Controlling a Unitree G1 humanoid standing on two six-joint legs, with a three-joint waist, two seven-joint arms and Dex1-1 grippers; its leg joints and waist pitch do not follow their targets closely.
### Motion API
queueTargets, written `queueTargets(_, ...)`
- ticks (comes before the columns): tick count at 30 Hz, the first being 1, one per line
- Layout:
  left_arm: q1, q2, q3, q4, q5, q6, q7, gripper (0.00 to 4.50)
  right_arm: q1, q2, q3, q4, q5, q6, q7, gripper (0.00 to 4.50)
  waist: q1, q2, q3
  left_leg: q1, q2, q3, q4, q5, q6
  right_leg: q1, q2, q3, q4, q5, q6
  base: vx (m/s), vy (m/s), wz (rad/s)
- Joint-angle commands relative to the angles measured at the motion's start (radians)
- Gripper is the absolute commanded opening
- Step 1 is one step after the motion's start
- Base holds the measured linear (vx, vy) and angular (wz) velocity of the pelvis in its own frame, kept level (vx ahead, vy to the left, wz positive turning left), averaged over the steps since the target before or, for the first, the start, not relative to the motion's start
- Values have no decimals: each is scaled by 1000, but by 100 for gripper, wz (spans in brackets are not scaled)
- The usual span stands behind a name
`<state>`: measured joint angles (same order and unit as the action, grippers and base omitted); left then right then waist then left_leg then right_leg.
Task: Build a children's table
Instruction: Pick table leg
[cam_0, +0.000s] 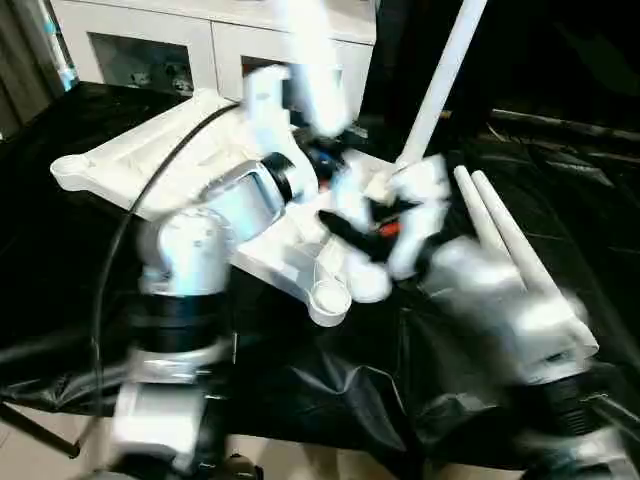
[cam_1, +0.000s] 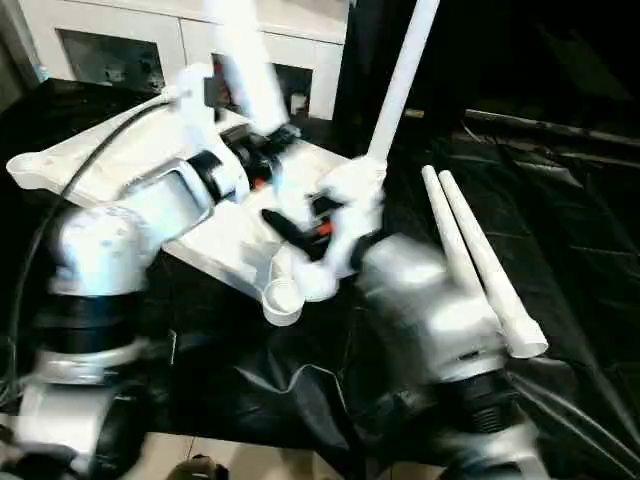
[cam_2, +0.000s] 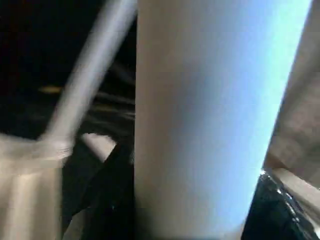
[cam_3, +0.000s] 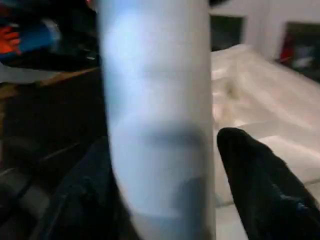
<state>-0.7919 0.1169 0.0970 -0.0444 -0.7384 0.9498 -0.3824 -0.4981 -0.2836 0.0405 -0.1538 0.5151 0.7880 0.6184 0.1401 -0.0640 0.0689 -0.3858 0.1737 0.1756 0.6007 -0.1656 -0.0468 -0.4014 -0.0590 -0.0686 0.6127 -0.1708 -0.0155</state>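
two silver forearms fill the near side of the scene, reaching out over a black sheet (cam_0: 330, 390) that covers the work surface. two loose legs (cam_1: 480, 255) lie side by side, touching, on that sheet toward its right edge, thick ends nearest. the white tabletop (cam_0: 120, 160) lies ribbed side up on the sheet's left half, one round corner socket (cam_0: 330, 300) pointing at the near edge. the right gripper (cam_0: 375, 225) sits over the tabletop's right side near the lower end of a raised leg (cam_0: 440, 80) that leans slightly left; in its wrist view a black finger (cam_3: 260, 175) stands clear of the white tube on one side, the other finger dark beside it, so the jaws look parted around the leg rather than pressed on it. the left gripper (cam_0: 315, 160) is farther in, below the blurred upper part of that same leg (cam_0: 310, 60); whether its fingers clamp that tube i cannot tell. white cabinets (cam_0: 200, 40) stand beyond the sheet's far edge.
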Motion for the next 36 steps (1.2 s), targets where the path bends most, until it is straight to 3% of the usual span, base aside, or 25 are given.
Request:
queueTargets(1,-13,31,-19,-32,-55,28,-118,184,-27,-66,-68,1,63,80,69,304,-4,5,-75,25,51,-21,-71,-196,-43,54,-86,53,-68,-203,-111,0,0,0)
queueTargets(3,-38,51,14,-31,-109,51,-194,184,-41,-139,-79,-13,160,184,165,304,-1,10,-74,26,53,-21,-69,-197,-39,52,-88,54,-73,-238,-110,0,0,0)
queueTargets(5,-57,60,36,-17,-143,67,-224,184,-49,-171,-81,-11,198,237,197,304,0,9,-71,26,54,-20,-69,-202,-40,48,-88,53,-77,-271,-113,0,0,0)
queueTargets(8,-67,72,35,-2,-155,77,-242,184,-54,-192,-85,-9,221,263,222,304,1,6,-72,27,53,-21,-68,-210,-47,48,-90,51,-81,-307,-109,0,0,0)
queueTargets(12,-64,115,-5,30,-122,58,-289,184,-59,-232,-80,-25,264,305,264,304,3,10,-73,28,53,-22,-70,-209,-54,47,-88,51,-84,-335,-87,0,0,0)
queueTargets(17,-63,124,-6,47,-118,58,-311,183,-55,-237,-84,-38,298,343,259,267,4,2,-76,25,55,-22,-68,-186,-52,49,-90,50,-77,-306,-105,0,0,0)
queueTargets(20,-64,126,-8,53,-120,50,-317,183,-47,-243,-67,-43,294,345,265,226,6,0,-77,24,54,-20,-66,-176,-52,49,-92,50,-77,-303,-108,0,0,0)
queueTargets(26,-69,119,-11,64,-120,43,-314,183,-39,-233,-48,-39,285,347,240,203,7,6,-76,25,55,-22,-68,-188,-60,49,-92,50,-77,-306,-108,0,0,0)
queueTargets(30,-66,116,-9,64,-106,34,-296,182,-29,-193,-49,-25,246,323,175,200,6,2,-76,23,55,-22,-69,-189,-61,47,-94,50,-78,-321,-105,0,0,0)
queueTargets(31,-69,107,2,73,-105,38,-266,238,-25,-181,-44,-22,227,307,153,200,6,1,-77,24,55,-22,-68,-190,-64,48,-94,49,-78,-323,-102,0,0,0)
queueTargets(35,-72,57,54,93,-94,32,-134,261,-12,-126,-29,-16,145,233,47,198,2,1,-76,25,57,-22,-69,-196,-79,42,-94,50,-78,-318,-101,0,0,0)
queueTargets(36,-58,40,37,76,-29,2,-56,273,-8,-91,-23,-12,97,192,-25,196,2,-1,-78,25,55,-24,-69,-202,-78,48,-95,48,-80,-335,-94,0,0,0)
